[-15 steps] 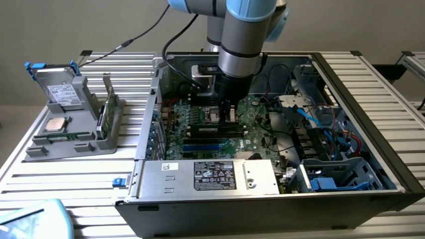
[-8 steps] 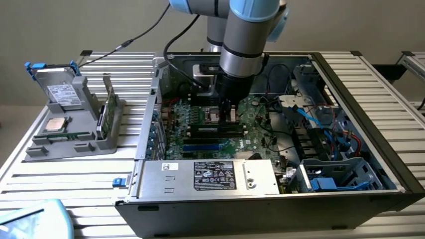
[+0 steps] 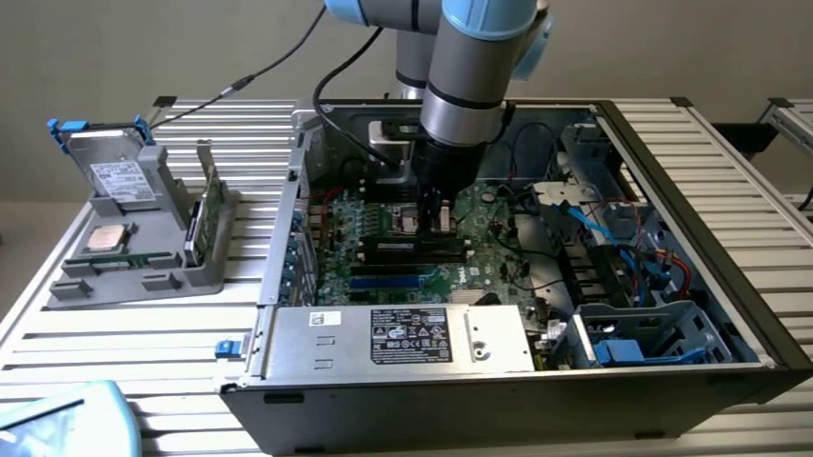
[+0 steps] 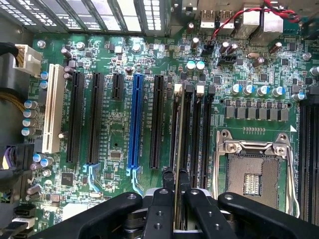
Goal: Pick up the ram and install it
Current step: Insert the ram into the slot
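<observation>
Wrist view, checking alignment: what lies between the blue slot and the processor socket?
Wrist view: a black slot, then memory slots, the ram held edge-on over them by the gripper.

Cannot read print on power supply label [image 3: 410, 335]. Cannot make out chips on ram [image 4: 177, 144], edge-on in wrist view; cannot see its near end behind fingers [image 4: 160, 209] of gripper [image 4: 176, 175].

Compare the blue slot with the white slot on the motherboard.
The blue slot is narrow, while the white slot is wider. The blue slot sits between black slots, while the white slot is the outermost of the row, beside small capacitors. Both are empty and run parallel.
</observation>
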